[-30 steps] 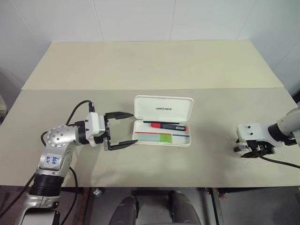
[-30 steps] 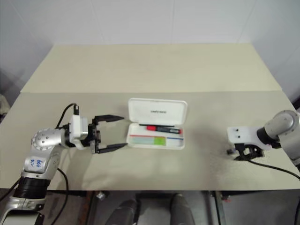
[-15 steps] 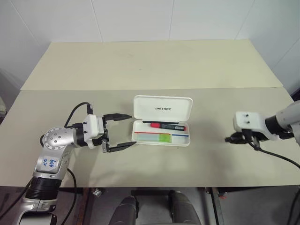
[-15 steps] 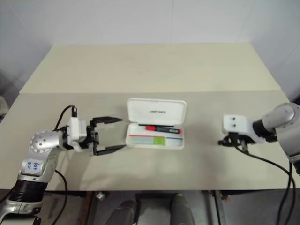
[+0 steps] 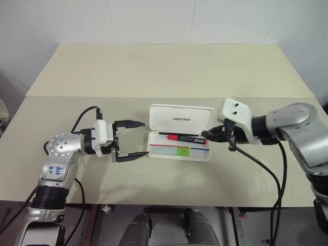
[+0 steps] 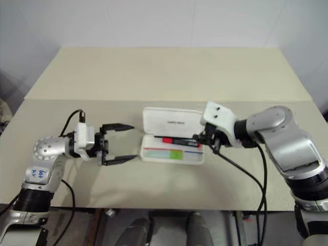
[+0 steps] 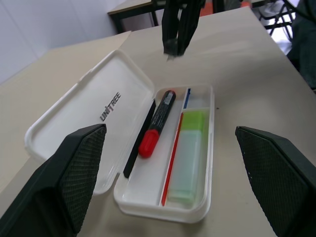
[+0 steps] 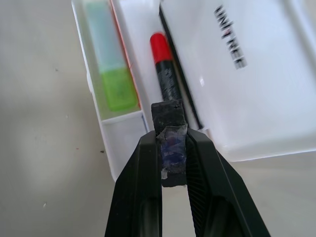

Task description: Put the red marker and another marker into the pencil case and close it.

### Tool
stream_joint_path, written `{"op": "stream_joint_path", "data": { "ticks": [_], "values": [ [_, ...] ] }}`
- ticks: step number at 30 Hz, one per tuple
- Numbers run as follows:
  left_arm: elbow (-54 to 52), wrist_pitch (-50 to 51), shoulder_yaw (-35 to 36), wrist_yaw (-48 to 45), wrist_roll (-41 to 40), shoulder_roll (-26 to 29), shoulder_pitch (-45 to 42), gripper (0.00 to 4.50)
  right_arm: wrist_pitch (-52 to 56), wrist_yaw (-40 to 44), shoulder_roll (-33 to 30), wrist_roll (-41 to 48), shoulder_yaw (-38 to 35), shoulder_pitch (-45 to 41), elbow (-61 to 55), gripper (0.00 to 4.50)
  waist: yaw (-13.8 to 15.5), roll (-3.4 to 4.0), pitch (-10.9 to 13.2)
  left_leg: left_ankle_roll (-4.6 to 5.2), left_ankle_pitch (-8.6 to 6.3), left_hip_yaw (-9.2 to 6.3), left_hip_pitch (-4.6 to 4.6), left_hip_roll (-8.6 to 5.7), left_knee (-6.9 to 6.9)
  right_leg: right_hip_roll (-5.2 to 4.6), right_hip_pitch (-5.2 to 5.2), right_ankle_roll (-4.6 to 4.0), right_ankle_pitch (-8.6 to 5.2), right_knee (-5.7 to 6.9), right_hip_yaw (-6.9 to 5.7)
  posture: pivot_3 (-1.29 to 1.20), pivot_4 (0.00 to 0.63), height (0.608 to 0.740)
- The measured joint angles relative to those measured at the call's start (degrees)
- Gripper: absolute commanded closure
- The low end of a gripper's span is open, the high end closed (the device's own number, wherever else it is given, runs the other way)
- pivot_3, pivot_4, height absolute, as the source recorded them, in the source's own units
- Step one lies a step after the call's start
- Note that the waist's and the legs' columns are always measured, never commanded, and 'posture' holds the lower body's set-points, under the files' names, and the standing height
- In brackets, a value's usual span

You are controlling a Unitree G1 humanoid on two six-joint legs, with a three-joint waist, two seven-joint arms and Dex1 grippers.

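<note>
Pencil case (image 5: pixel 180 134) lies open near the table's (image 5: pixel 154 72) front edge, red marker (image 5: pixel 179 138) and green item (image 5: pixel 173 150) inside. Left gripper (image 5: pixel 137 139) gapes wide beside it; right gripper (image 5: pixel 204 136) is clamped on a small dark block (image 8: pixel 168 129) (blue patch on it) at the case's right end.

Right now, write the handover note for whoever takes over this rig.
Left gripper: open, beside the pencil case's left end, holding nothing.
Right gripper: shut on a small dark piece I cannot identify, at the case's right end.
Red marker and yellow-green item both lie in the case's tray; the lid stands open.
Done: the red marker is in.
Left: put the held piece into the case, then close the lid.
</note>
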Motion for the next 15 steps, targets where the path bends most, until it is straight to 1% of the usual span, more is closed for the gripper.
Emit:
{"op": "stream_joint_path", "data": {
  "ticks": [9,15],
  "values": [
    [3.4,-1.5,0.0,-6.0,-1.2,-0.2,-1.5,0.0,1.2,-1.5,0.0,0.9,6.6,-1.6,-2.0,4.14,-0.3,0.0,0.0,0.0,0.0,0.0,0.03,0.04,0.0,0.05,-0.01,0.0,0.0,0.08,0.0,0.0,0.15,0.74],
    [3.3,-1.4,1.5,-7.1,-3.3,0.0,-1.2,0.0,1.0,-2.5,0.0,0.6,10.8,-2.0,-2.2,4.14,-0.3,0.0,0.0,-0.01,0.0,0.0,0.02,0.04,-0.01,0.05,-0.03,0.0,0.0,0.05,0.0,0.0,0.15,0.74]
  ]
}}
